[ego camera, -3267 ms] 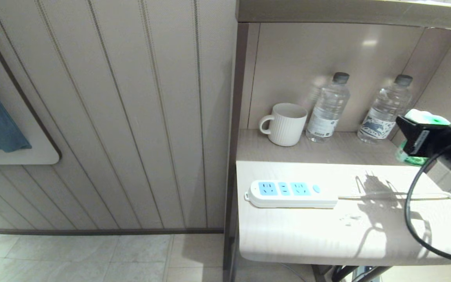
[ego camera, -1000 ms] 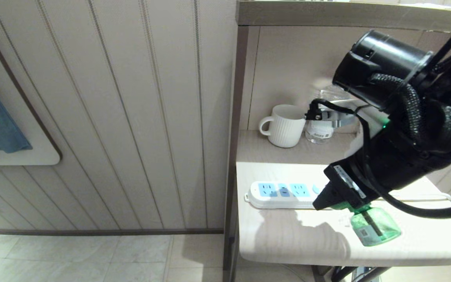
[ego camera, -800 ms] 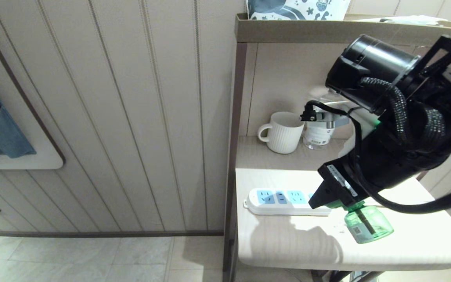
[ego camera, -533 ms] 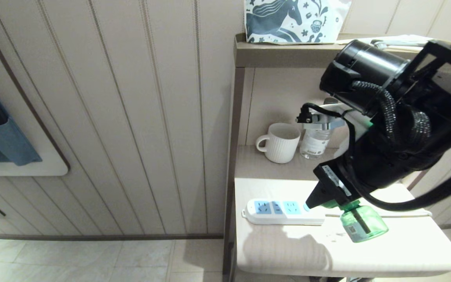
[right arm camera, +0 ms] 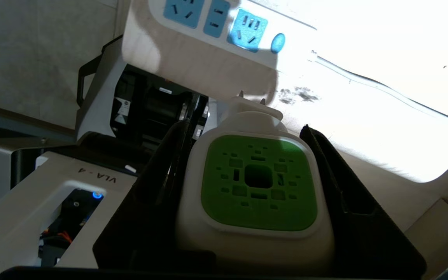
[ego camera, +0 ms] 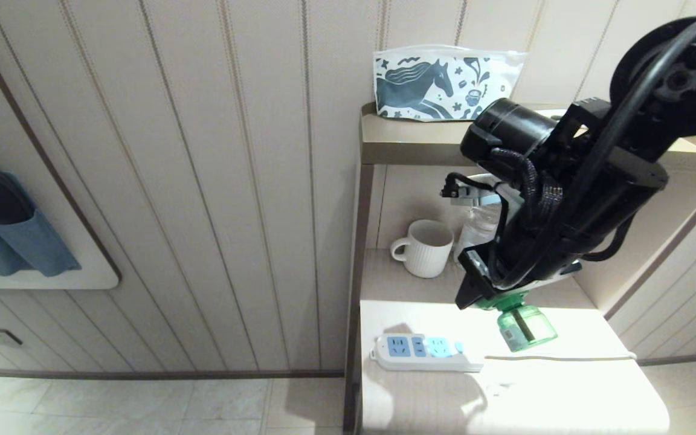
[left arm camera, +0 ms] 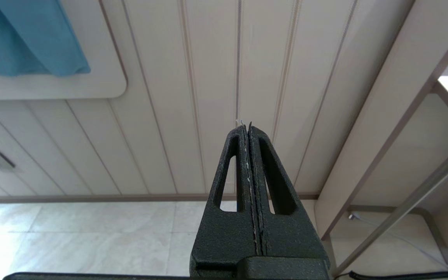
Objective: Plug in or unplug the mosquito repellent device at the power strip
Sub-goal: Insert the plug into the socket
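Pale wood bedside table [ego camera: 565,393] against the panelled wall [ego camera: 203,181] carries your power strip [ego camera: 423,353], while your right gripper [ego camera: 487,296], clamped on the mosquito repellent device [ego camera: 523,326], hangs above it, unplugged; left gripper [left arm camera: 249,132] shut, parked.

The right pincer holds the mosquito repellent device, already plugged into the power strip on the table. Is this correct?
Not quite. The right pincer holds the mosquito repellent device, but unplugged, apart from the power strip. The right wrist view shows its prongs free.
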Available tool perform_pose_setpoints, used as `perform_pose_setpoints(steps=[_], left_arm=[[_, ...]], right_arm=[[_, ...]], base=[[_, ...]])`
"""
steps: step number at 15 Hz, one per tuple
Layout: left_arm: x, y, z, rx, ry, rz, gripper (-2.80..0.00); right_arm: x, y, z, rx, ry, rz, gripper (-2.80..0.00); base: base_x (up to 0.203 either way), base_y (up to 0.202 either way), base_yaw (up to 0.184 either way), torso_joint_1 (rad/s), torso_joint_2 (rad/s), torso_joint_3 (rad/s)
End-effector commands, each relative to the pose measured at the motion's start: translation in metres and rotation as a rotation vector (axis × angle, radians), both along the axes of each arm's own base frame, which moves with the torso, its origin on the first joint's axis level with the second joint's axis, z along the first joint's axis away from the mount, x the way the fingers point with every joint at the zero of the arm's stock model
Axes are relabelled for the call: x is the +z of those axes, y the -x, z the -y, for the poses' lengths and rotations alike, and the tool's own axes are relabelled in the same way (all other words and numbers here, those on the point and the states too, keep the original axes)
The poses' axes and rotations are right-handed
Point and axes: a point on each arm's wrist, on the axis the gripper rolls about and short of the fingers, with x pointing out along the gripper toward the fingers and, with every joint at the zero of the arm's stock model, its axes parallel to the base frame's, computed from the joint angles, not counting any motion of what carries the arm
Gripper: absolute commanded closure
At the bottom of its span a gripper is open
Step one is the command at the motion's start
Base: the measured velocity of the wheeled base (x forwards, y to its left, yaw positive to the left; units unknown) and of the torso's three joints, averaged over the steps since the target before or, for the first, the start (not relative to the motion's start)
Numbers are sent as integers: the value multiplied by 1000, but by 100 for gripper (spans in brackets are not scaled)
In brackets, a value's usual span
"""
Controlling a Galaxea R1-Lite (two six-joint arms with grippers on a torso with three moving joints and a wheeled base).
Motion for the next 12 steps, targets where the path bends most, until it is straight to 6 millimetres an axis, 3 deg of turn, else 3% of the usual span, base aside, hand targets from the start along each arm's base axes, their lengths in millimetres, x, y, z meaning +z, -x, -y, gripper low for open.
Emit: perform_pose_setpoints(steps=[1,7,12], left_arm=[[0,0,0,0,1,-1,0],[0,0,0,0,-1,-2,0],[0,0,0,0,0,0,0]], right_arm=[[-16,-13,-5,-13,31,-49,0],[-59,-50,-16,-30,26,-160,0],[-78,-65,-10,-56,5,-241,0]], base=[[0,0,0,95,-198,-107],[0,0,0,16,-34,-19],[0,0,0,0,0,0]])
